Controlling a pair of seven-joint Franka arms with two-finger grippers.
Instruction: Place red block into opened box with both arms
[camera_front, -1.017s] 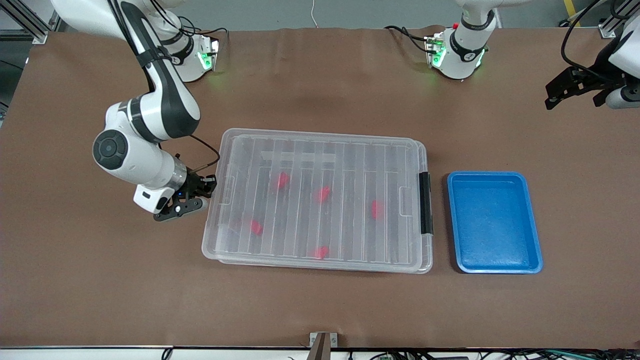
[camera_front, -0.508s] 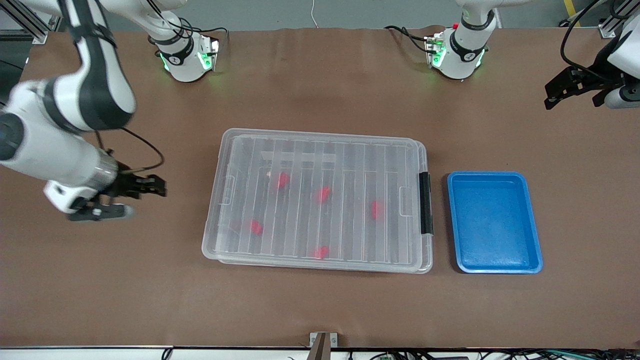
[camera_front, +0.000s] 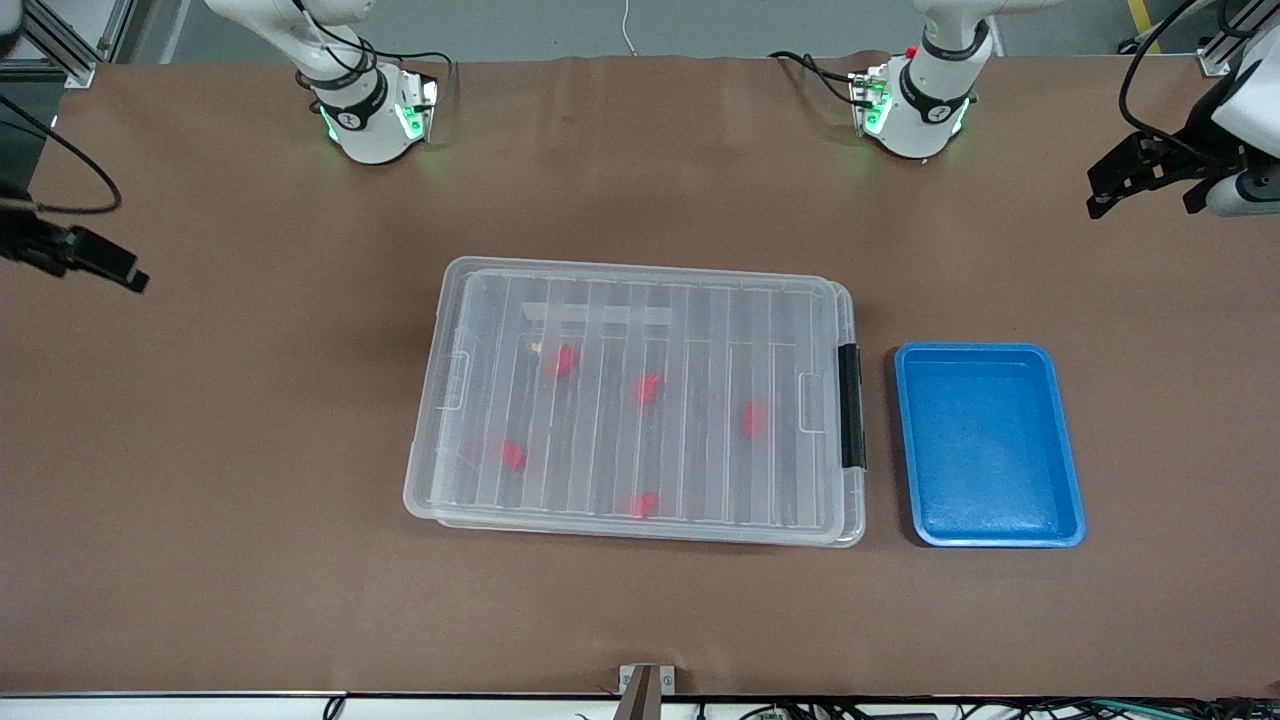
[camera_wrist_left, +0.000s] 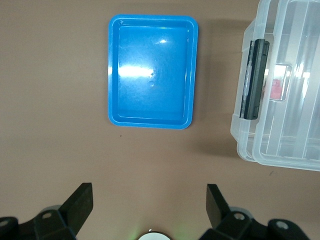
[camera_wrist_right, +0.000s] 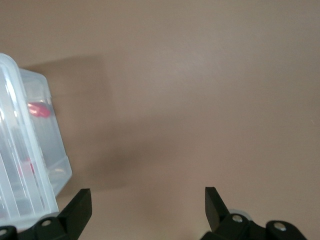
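While your right gripper (camera_wrist_right: 145, 210) hangs over bare surface (camera_front: 250, 420) at the right arm's end, its fingers (camera_front: 95, 262) stand wide and carry nothing. You have the box (camera_front: 640, 400) at mid-surface with its ribbed lid lying on it and its black clip handle (camera_front: 851, 405) toward the blue tray (camera_front: 985, 445) just beside it. Five red blocks (camera_front: 647, 388) show inside. Your left gripper (camera_wrist_left: 150, 207) waits high over the left arm's end, spread wide, empty.
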